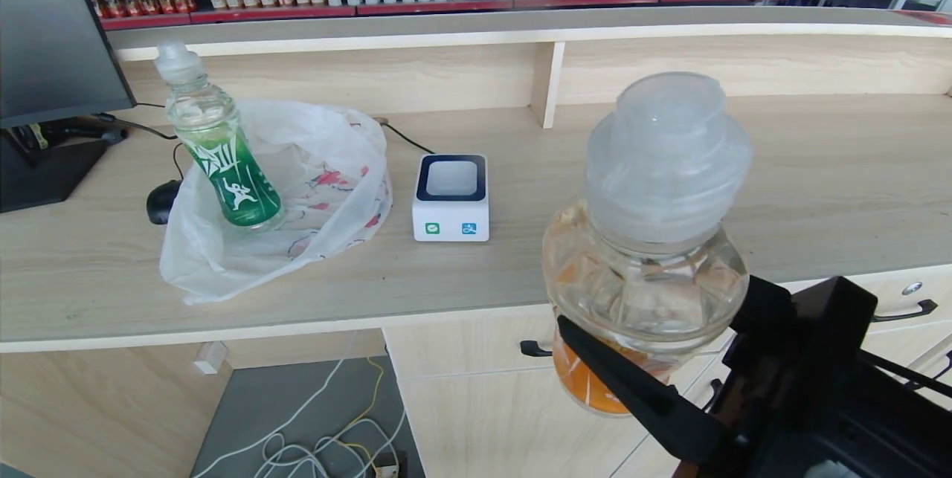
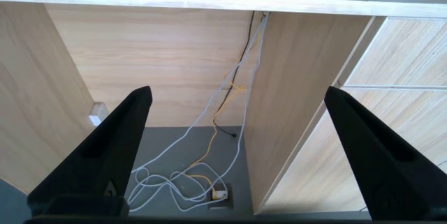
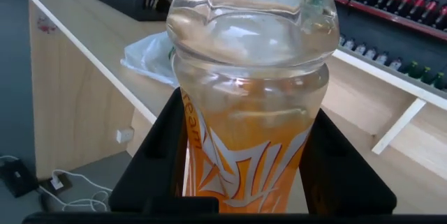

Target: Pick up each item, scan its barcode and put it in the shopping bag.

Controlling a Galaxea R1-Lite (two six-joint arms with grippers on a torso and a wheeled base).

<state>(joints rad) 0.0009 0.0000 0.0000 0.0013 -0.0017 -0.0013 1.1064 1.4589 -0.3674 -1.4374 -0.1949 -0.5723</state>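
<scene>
The right gripper (image 1: 645, 348) has its black fingers closed against both sides of an orange-labelled bottle (image 1: 654, 240), clamping it low on the body, across the label. The bottle is upright and lifted off the counter (image 1: 818, 181), in front of its near edge and on the robot's right. It is clear plastic with a wide, stepped, translucent cap. Its rounded shoulder is see-through, and an orange label with white streaks wraps the lower half. In the right wrist view the fingers (image 3: 160, 151) press the label on either side, with the bottle's shoulder bulging above them.

To the left of the held bottle, a small white scanner (image 1: 451, 198) with a dark-framed window on top sits on the counter. Just beside it on the robot's left lies a crumpled white shopping bag (image 1: 327, 173). A green-labelled bottle (image 1: 219, 143) stands among its folds, leaning slightly. A black mouse (image 1: 160, 201) lies next to the bag, and a dark monitor (image 1: 52, 24) stands further left.

The left gripper (image 2: 237, 112) is below counter height with its fingers spread wide and nothing between them, above loose cables (image 2: 188, 182) on the floor.
</scene>
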